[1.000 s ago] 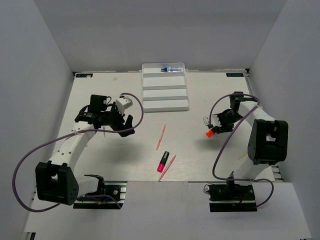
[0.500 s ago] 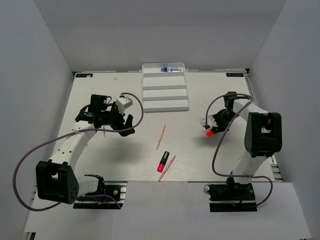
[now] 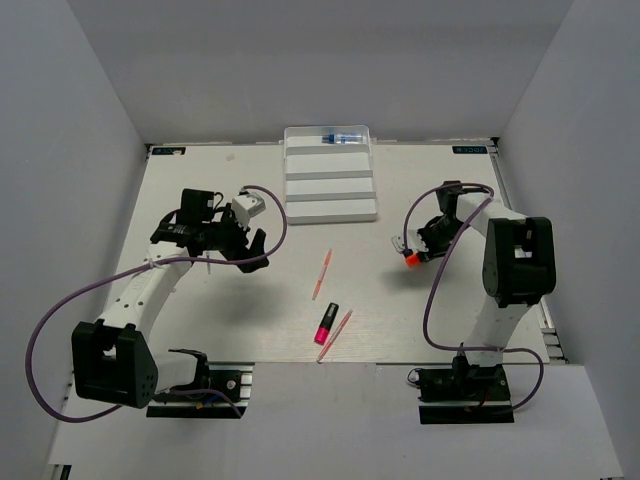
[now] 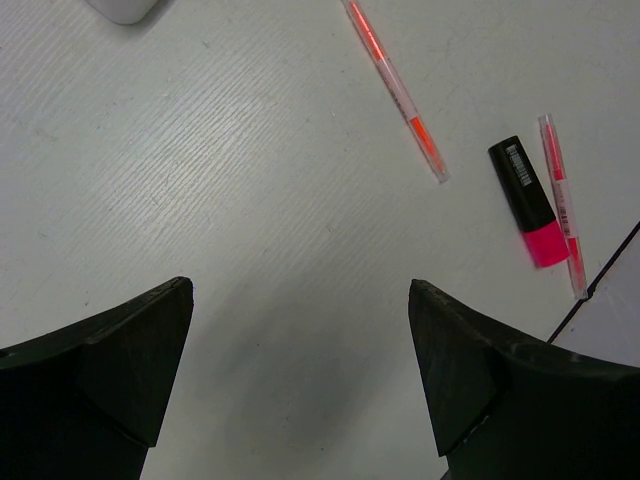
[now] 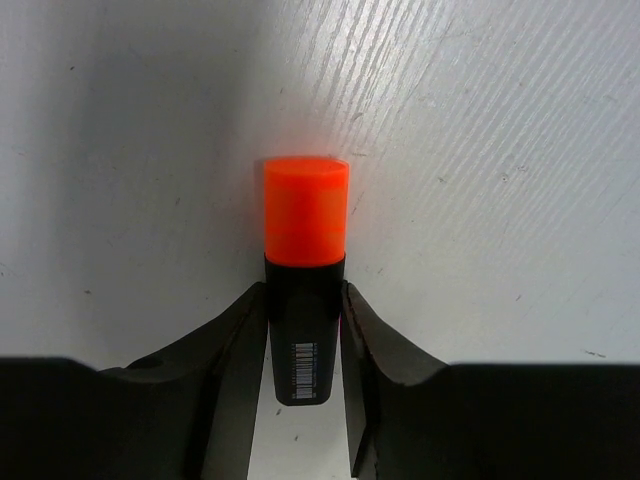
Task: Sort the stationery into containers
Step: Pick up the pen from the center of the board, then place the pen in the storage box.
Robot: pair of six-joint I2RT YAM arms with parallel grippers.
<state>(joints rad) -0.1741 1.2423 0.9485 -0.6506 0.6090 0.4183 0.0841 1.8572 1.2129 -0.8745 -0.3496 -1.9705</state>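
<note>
My right gripper (image 3: 418,250) (image 5: 305,300) is shut on the orange-and-black marker (image 3: 410,259) (image 5: 305,260), held on the table right of the white stepped tray (image 3: 330,190). A clear blue-capped bottle (image 3: 341,138) lies in the tray's far row. My left gripper (image 3: 252,250) (image 4: 300,340) is open and empty, over bare table left of centre. The pink-and-black marker (image 3: 326,323) (image 4: 527,199) and two thin pink-orange sticks (image 3: 322,273) (image 3: 335,335) lie near the table's front middle; the sticks also show in the left wrist view (image 4: 395,88) (image 4: 562,205). A thin pale pen (image 3: 486,311) lies by the right arm.
Grey walls enclose the table on three sides. Purple cables loop from both arms. The tray's corner (image 4: 125,8) shows at the top left of the left wrist view. The table's near edge runs just below the lower stick.
My right gripper has moved left and slightly away from me with the orange-and-black marker in it. The left arm has not moved.
</note>
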